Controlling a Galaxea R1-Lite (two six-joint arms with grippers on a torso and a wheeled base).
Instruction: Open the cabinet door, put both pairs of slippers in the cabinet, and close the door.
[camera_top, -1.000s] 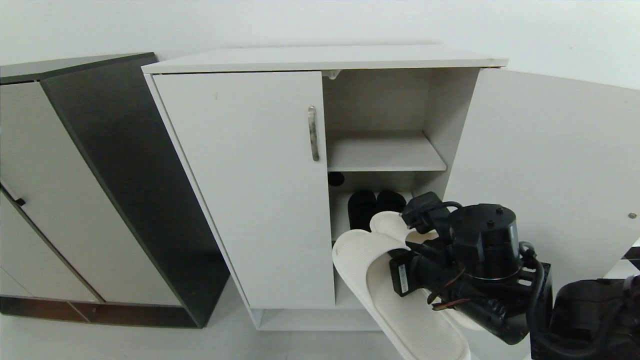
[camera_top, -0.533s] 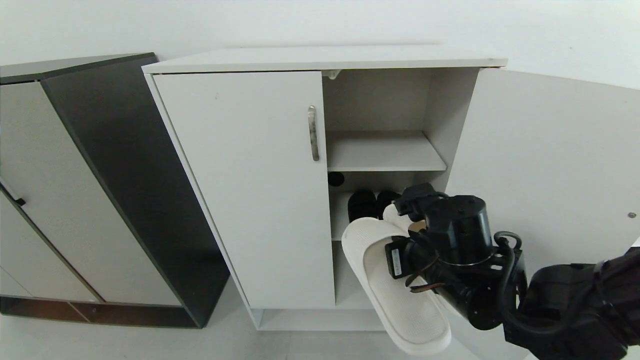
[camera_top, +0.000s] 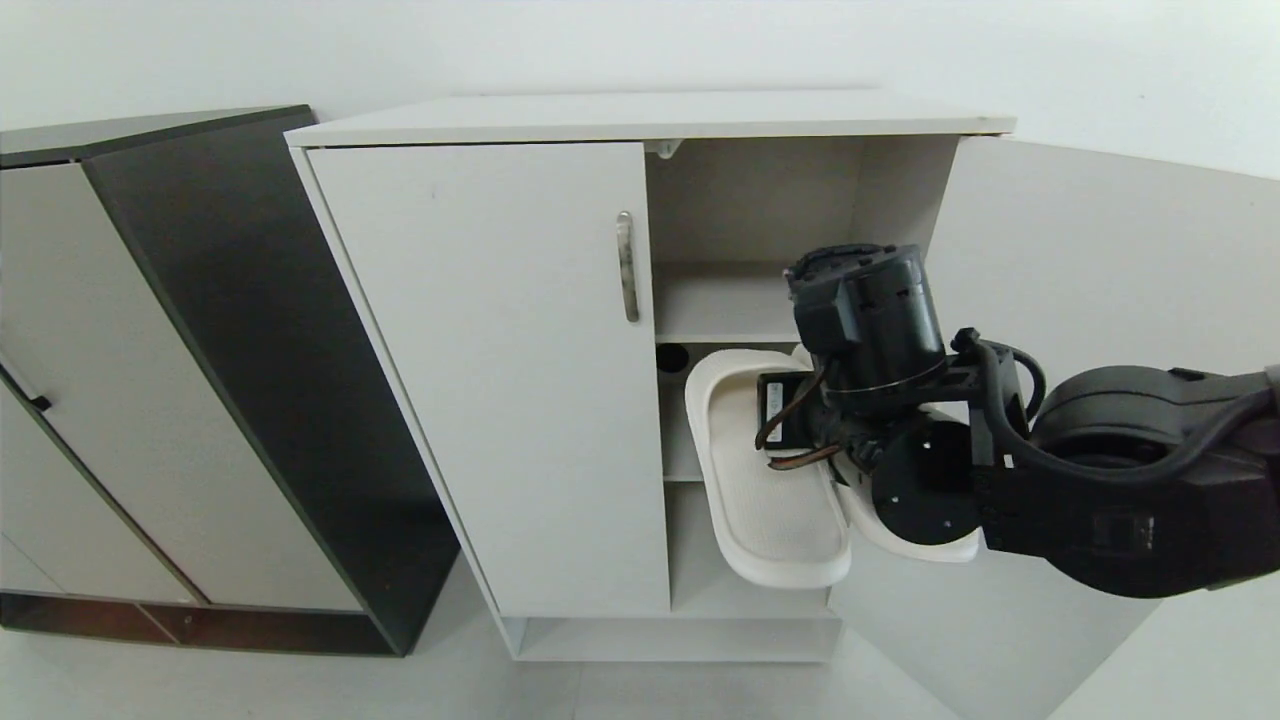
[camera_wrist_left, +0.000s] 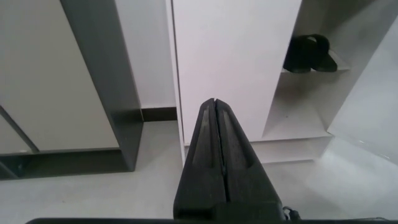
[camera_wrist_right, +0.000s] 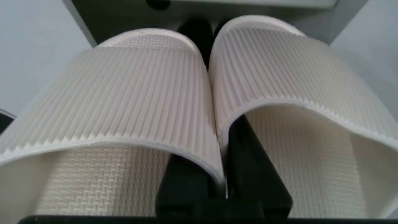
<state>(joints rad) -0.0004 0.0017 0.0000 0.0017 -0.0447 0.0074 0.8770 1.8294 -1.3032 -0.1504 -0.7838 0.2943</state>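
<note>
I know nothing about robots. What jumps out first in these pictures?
The right hand holds a pair of white slippers at the open half of the white cabinet. A black pair sits inside, and the right door stands wide open.

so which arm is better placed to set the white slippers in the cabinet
Right. The right gripper holds the white slippers, with their toes already at the cabinet's open side. The left gripper is shut and empty, low in front of the closed door.
</note>
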